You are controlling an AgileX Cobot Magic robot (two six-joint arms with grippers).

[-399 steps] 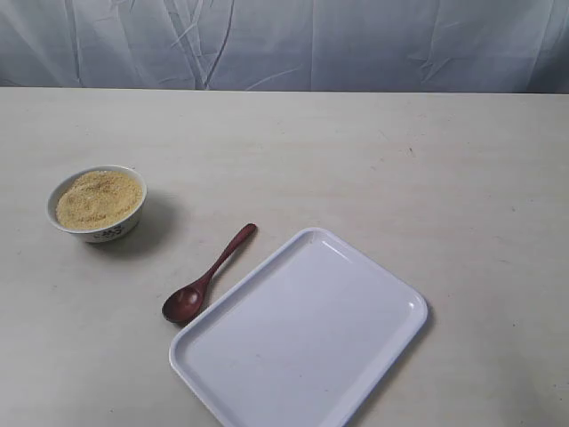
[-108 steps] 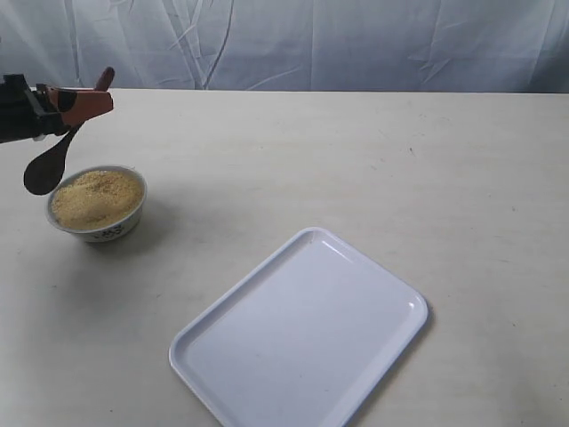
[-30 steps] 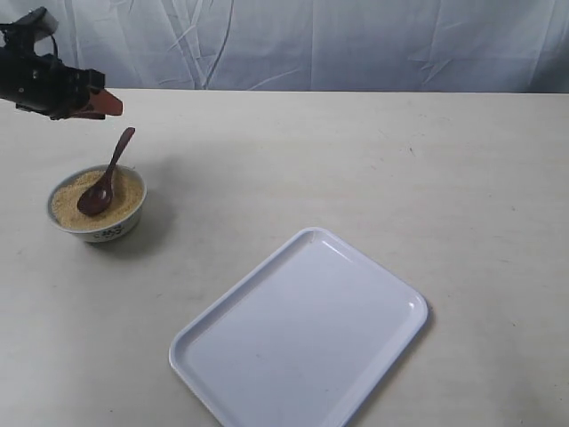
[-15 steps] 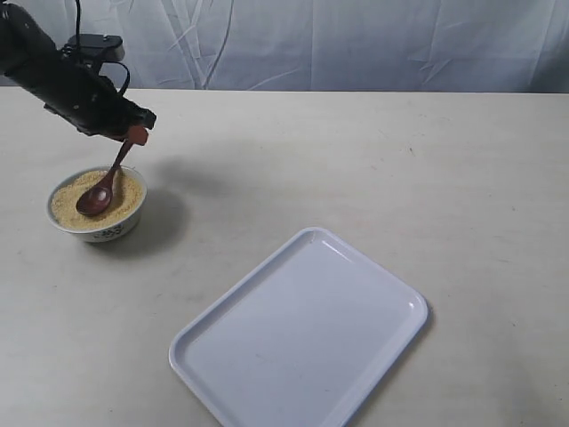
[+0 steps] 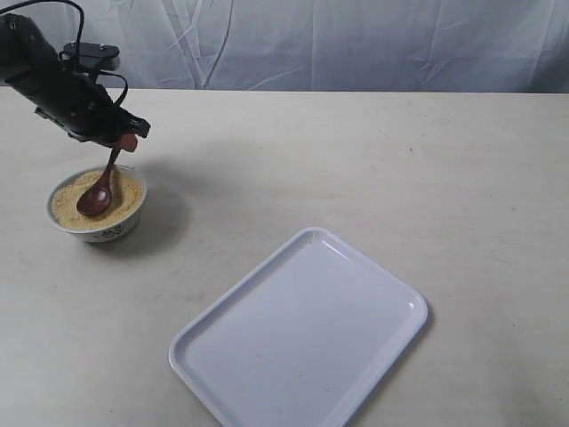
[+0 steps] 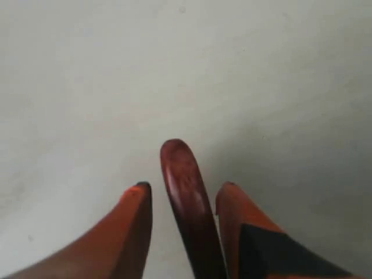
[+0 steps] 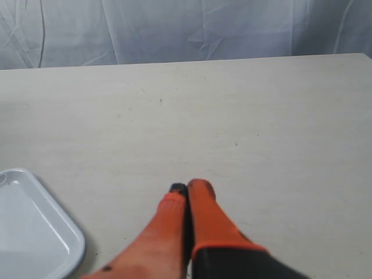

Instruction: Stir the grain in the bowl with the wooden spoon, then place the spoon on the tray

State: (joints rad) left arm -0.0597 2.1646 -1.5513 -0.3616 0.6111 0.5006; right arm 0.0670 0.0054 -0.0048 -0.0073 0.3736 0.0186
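I see the left pincer (image 5: pixel 127 140) straddling the handle of the dark reddish-brown wooden spoon (image 5: pixel 98 191), narrow with a sliver of gap on each side. Its scoop rests in the sandy yellow grain (image 5: pixel 124 191) in the small white ceramic bowl (image 5: pixel 111 233), well apart from the large white rectangular tray (image 5: pixel 302 338) on the tabletop (image 5: pixel 356 160). The right pincer (image 7: pixel 189 187) is closed on nothing, near the tray's corner.
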